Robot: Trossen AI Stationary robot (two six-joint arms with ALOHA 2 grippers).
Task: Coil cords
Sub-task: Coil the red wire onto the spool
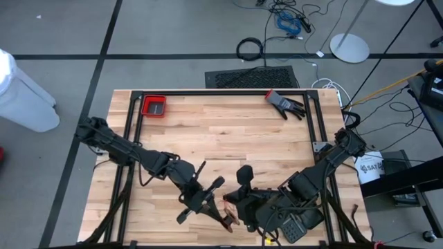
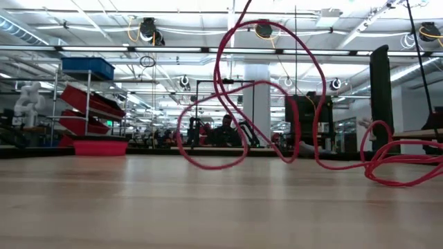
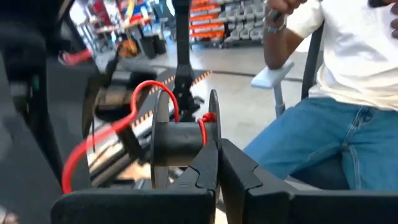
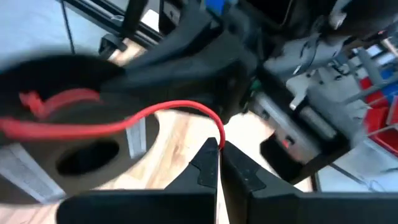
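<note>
Red, string-thin cord point(image 2: 263, 97) loops above the wooden table point(image 1: 228, 131) near its front edge, between my two arms. My left gripper point(image 3: 217, 163) clamps a black spool point(image 3: 183, 142) wound with that cord. My right gripper point(image 4: 217, 157) pinches the cord itself. A red bin point(image 1: 154, 106) sits at the far left corner; I cannot tell its contents.

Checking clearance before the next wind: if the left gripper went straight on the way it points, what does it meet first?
Most likely only open air past the table's front edge, towards the seated person. The black spool is held in the left gripper and would move with it, with the red cord wound round its core. The fingers look shut, and gripping the spool's flange; depth is unclear.
</note>
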